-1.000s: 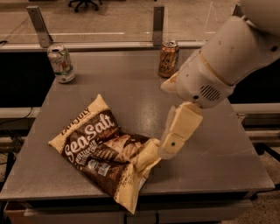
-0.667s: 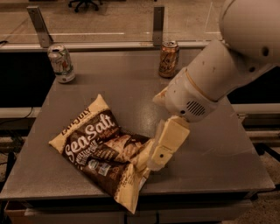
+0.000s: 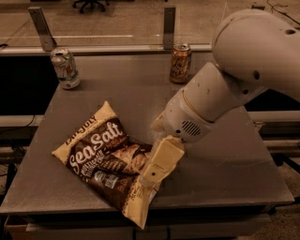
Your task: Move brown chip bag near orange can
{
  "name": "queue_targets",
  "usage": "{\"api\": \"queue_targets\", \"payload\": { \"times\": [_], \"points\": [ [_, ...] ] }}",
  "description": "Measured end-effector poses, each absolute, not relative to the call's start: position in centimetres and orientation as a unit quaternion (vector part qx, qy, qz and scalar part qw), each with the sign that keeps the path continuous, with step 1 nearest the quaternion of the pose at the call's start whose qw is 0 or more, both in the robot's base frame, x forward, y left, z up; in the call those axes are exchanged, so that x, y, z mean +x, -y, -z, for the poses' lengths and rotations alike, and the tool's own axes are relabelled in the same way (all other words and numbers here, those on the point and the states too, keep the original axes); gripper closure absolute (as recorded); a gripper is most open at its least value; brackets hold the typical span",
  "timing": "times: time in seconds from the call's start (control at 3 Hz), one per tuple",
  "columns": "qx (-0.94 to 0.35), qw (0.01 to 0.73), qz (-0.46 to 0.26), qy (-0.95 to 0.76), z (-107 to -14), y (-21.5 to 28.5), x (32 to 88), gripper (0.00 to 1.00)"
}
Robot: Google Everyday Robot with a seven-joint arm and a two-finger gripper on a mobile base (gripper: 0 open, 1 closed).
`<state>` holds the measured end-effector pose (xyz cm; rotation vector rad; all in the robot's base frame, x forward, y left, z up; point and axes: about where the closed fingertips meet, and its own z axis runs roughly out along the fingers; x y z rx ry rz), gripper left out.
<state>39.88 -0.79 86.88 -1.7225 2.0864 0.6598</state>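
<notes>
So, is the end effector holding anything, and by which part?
Nothing yet: the end effector rests against the right side of the brown chip bag, but is still wide open.

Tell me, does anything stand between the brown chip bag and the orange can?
Nothing visible does: only bare table lies between the brown chip bag and the orange can. The pincer is at the bag's near end; the white-and-green can stands far left.

An office or lab: wheeled chair base (image 3: 89,3) behind a glass screen (image 3: 108,26), grey table (image 3: 234,164), gripper (image 3: 158,169) low over the chip bag (image 3: 98,150).
</notes>
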Motion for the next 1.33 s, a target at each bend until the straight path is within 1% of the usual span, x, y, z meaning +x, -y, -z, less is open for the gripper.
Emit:
{"api": "queue_targets", "payload": {
  "times": [0.67,1.0,1.33],
  "points": [
    [-0.593,0.163,-0.256,-0.745,-86.0,-0.3,39.0,0.64],
    [-0.582,0.161,-0.256,-0.755,-85.8,0.5,39.1,0.86],
    [-0.565,0.180,-0.241,-0.769,-87.2,3.1,40.8,1.00]
  ]
}}
